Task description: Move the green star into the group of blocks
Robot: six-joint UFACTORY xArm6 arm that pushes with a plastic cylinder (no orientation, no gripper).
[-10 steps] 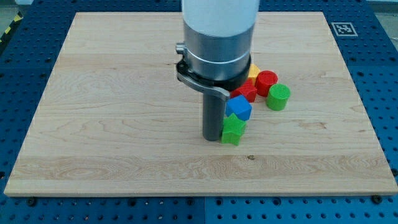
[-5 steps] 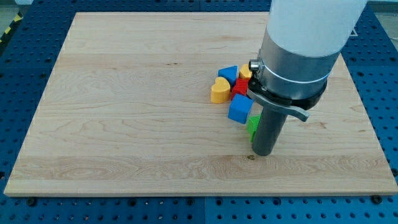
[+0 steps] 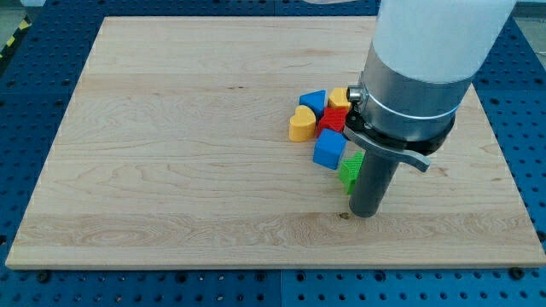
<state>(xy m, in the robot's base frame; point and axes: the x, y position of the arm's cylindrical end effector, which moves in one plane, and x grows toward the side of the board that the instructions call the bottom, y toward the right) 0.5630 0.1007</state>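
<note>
The green star (image 3: 348, 171) is a matte, solid-looking block, mostly hidden behind the rod, so only its left points show and I cannot tell which way it faces or whether it has a long axis. It sits on the board's right half, just below the blue cube (image 3: 329, 150) and seemingly touching it. My tip (image 3: 365, 212) stands against the star's lower right side; the rod is a smooth dark cylinder and has no jaws. Above the cube lie a red block (image 3: 333, 120), a yellow heart (image 3: 300, 124) at the left, a blue wedge-like block (image 3: 314, 100) and a yellow block (image 3: 339, 97), closely packed. All rest on a pale wooden board (image 3: 171, 170) with fine grain.
</note>
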